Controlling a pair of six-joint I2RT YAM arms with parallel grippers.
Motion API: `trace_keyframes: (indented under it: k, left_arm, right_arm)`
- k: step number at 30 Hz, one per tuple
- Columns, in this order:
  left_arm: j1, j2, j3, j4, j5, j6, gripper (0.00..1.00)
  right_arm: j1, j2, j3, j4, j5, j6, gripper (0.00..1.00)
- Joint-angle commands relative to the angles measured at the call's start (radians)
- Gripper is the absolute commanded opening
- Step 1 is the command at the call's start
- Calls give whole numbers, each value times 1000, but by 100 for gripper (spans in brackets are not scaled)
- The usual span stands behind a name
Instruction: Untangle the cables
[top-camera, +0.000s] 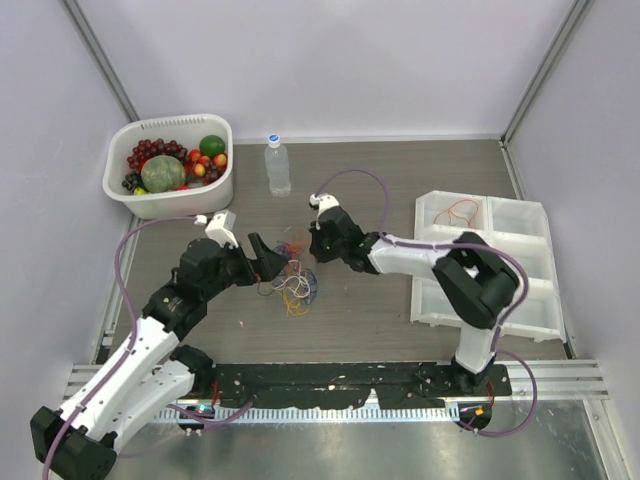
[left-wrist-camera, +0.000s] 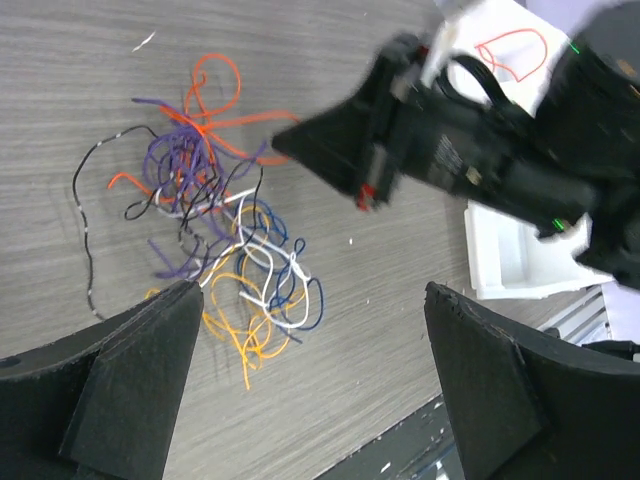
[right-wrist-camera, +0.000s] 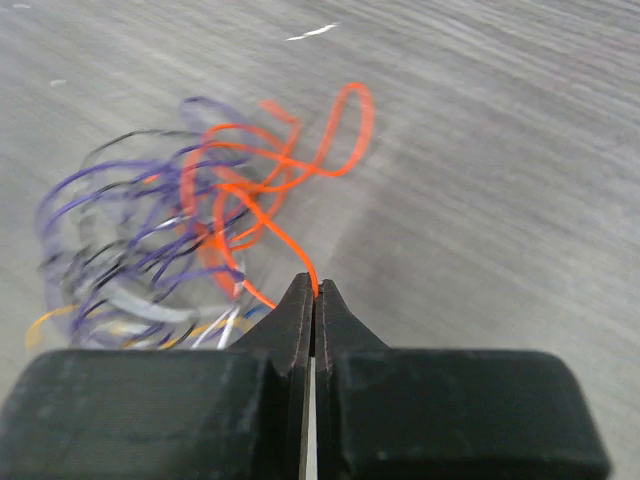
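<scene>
The cables (top-camera: 293, 281) lie in one loose tangle of purple, orange, yellow, blue, white and black wires on the table between the arms. My right gripper (top-camera: 312, 250) is shut on an orange cable (right-wrist-camera: 290, 247) at its fingertips (right-wrist-camera: 314, 290). That cable runs back into the tangle (right-wrist-camera: 170, 250). My left gripper (top-camera: 266, 262) is open and empty, just left of the pile. In the left wrist view its jaws (left-wrist-camera: 310, 290) stand wide apart, with the tangle (left-wrist-camera: 215, 230) ahead and left of them. The right gripper (left-wrist-camera: 278, 148) points into the orange strands (left-wrist-camera: 205, 127).
A white basket (top-camera: 122, 196) of fruit stands at the back left. A clear bottle (top-camera: 277, 165) stands behind the tangle. A white compartment tray (top-camera: 520, 215) lies at the right, with one orange-red cable (top-camera: 460, 210) in its back-left compartment.
</scene>
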Motion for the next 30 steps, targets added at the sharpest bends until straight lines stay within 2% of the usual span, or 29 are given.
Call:
trace_keyframes:
  k: [1,3,6,10,18,26,30]
  left_arm:
    - [4,93,17,190,28,10,95]
    - [6,168,45,207,-17,7,92]
    - [12,307,69,263,-11,7,86]
    - [15,442,108,278,11,18,87]
    - [17,565,57,385,58,-10,88]
    - [37,792,59,448,-6,10,92]
    - [53,785,40,444,-52,-25,91]
  right_arm:
    - [56,-245,-118,69,-29,100,1]
    - [57,-311,-166,96,-46,143,1]
    - [59,-379,-194,108,-51,171,1]
    - [60,-390,-159,48,-58,162,1]
    - [76,-442,-110,34,-109,174,1]
    - [117,-519,116,-25,-173,207,1]
    - [126,-563,278,-41,-204,230,1]
